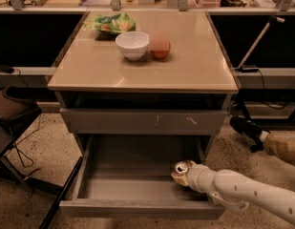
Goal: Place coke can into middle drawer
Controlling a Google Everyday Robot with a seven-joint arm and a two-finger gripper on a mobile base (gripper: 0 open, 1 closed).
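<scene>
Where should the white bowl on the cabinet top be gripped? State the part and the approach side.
Pinch the white bowl by its near-left rim, from above: it stands upright, mouth open, and the apple crowds its right side. The end effector is low in the open middle drawer, releasing the coke can.

A white arm (242,194) reaches in from the lower right, and its pincer (182,175) sits inside the pulled-out middle drawer (132,187), near the drawer's right wall. The pincer is opening around the coke can (181,167), which is tilted with its silver top facing up and left. Above, a closed grey drawer front (142,120) carries small white scuffs. On the counter (185,66) stand a white bowl (132,44) and, just beside it, a red apple (160,46), with a green bag (111,23) behind them
</scene>
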